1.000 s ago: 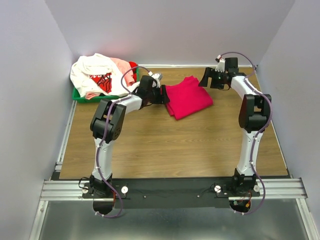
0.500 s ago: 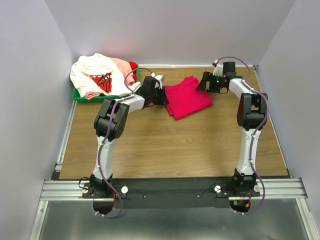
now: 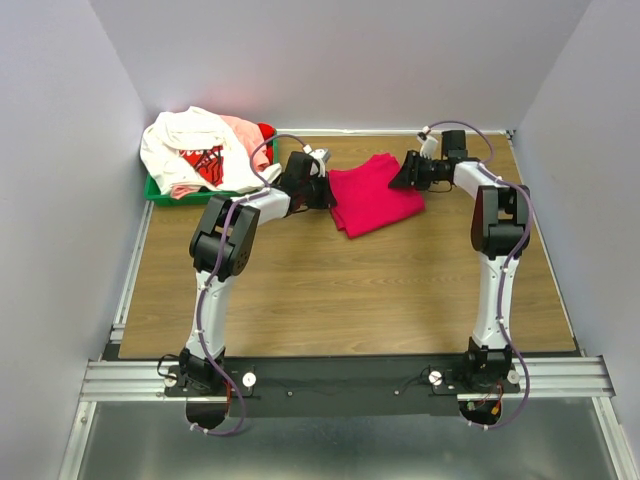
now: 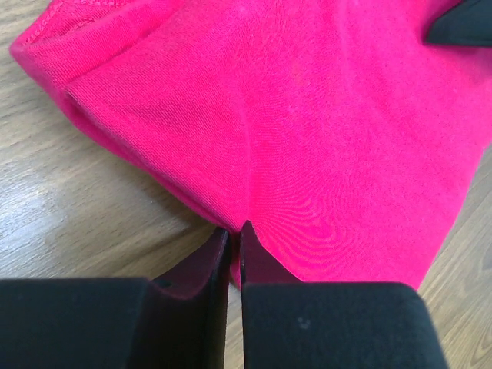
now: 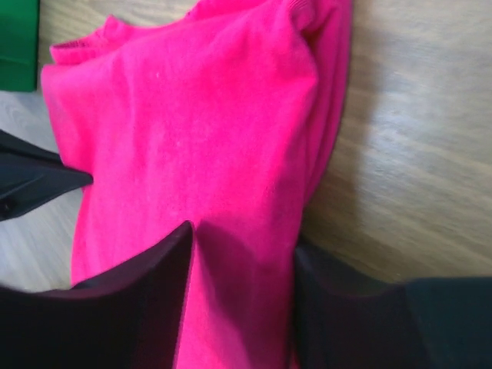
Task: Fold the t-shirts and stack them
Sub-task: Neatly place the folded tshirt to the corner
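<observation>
Shirt (image 3: pixel 375 195) is lying by the bench's (image 3: pixel 330 290) far edge, left gripper (image 4: pixel 234 231) pinching one side. Right gripper (image 5: pixel 242 254) is straddling the other side, jaws spread; it should be catching every layer before lifting.

a wooden table (image 3: pixel 330 290) with a brown plank grain is carrying two things. a magenta-red t-shirt (image 3: pixel 375 195) is lying flat on the boards toward the far side, slightly right of the middle, its edges doubling over in soft layers. a green tray (image 3: pixel 158 191) is sitting in the far left corner, apart from it.
</observation>
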Available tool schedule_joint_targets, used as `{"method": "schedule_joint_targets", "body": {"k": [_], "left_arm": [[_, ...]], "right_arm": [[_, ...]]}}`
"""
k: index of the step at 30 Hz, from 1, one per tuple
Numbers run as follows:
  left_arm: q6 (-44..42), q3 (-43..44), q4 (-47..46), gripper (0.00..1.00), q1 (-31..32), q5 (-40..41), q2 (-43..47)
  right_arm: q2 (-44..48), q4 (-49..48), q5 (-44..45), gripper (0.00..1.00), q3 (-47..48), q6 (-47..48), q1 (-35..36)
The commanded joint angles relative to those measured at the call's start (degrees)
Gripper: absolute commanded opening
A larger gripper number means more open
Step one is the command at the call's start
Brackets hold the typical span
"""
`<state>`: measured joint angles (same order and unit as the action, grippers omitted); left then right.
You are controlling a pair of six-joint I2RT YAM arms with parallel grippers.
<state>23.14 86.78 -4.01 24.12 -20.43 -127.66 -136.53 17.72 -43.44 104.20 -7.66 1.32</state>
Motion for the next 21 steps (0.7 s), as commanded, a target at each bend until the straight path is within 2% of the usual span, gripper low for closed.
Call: {"method": "schedule_joint_targets", "body": {"k": [1, 2, 3, 5, 6, 7, 8, 9, 12, 13, 16, 21], "left_arm": [[-0.99, 0.84, -0.03, 0.12, 0.4, -1.81, -1.19], [-1.07, 0.84, -0.21, 0.12, 0.4, -1.81, -1.11], [-1.08, 0.84, -0.47, 0.12, 0.49, -2.16, -1.02], [-1.08, 1.02, -0.82, 0.14, 0.58, -2.6, -0.84], [-0.99, 1.02, -1.08, 0.22, 0.67, -2.95, -0.67], [-0.99, 0.93, -1.17, 0.28, 0.67, -3.21, -0.32], [-0.99, 0.5, -1.35, 0.33, 0.67, -3.22, 0.56], [-1.07, 0.23, -1.61, 0.44, 0.67, -2.7, 1.35], [-2.04, -1.17, -1.61, 0.55, 0.67, -1.29, 5.04], [-2.39, -1.61, -1.53, 0.57, 0.67, -1.11, 6.18], [-3.7, -3.46, -0.65, 0.65, 0.58, 1.08, 10.66], [-5.47, -8.98, 0.23, 0.69, 0.32, 4.43, 19.18]], "right_arm": [[-3.57, 3.38, -2.35, 0.45, -2.34, -0.16, 1.31], [-3.48, 3.38, -3.13, 0.41, -2.51, -0.07, 1.31], [-3.39, 3.38, -3.4, 0.31, -2.6, 0.01, 1.4], [-2.61, 3.38, -2.88, 0.19, -2.95, 0.1, 1.49], [-2.17, 3.38, -2.27, 0.06, -3.13, 0.02, 1.49], [-1.81, 3.38, 0.09, 0.01, -3.22, -0.07, 1.58], [-0.59, 3.38, 1.5, 0.0, -3.39, -0.25, 1.49], [-0.06, 3.38, 3.0, 0.0, -3.57, -0.42, 1.49], [2.84, 3.55, 11.16, 0.01, -3.83, -0.51, 1.49], [3.54, 3.64, 15.88, 0.0, -3.74, -0.6, 1.32], [4.95, 4.17, 22.76, 0.0, -2.87, -0.6, 0.35], [4.08, 5.84, 32.18, 0.0, 0.38, 0.01, -2.62]]}}
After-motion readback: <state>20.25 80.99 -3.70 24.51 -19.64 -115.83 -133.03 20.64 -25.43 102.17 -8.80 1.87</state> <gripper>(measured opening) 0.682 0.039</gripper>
